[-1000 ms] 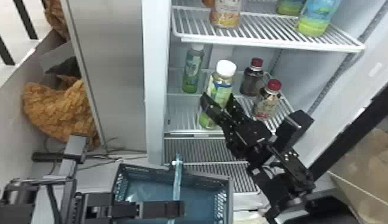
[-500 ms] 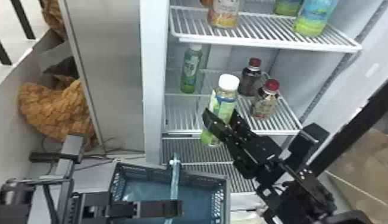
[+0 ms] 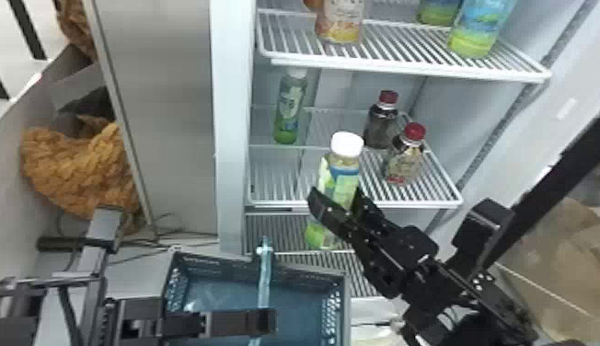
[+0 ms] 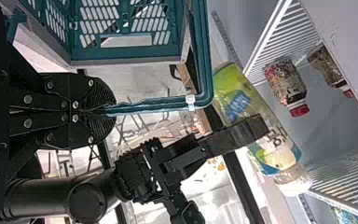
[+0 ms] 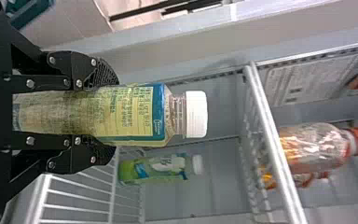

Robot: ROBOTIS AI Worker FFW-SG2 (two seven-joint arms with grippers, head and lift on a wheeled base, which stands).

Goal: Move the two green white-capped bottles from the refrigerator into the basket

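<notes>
Moved the front green bottle (image 3: 338, 184) down and out past the edge of the middle shelf (image 3: 271, 177) since a moment ago, using the right gripper (image 3: 336, 193). Grabbing that bottle tight between the right jaws, with its white cap tipped a little toward 1 o'clock. Squeezing the handle (image 3: 265, 276) of the blue basket (image 3: 211, 258) in the jaws of the left gripper (image 3: 267, 321). Going by the head view, can find the basket at 7 o'clock from the held bottle, low down. Can see the other green bottle (image 3: 290, 110) at 11 o'clock, standing up farther back in the refrigerator (image 3: 230, 115), near its side wall. Can see two red-capped bottles (image 3: 402, 161) too, at 1 and 2 o'clock
</notes>
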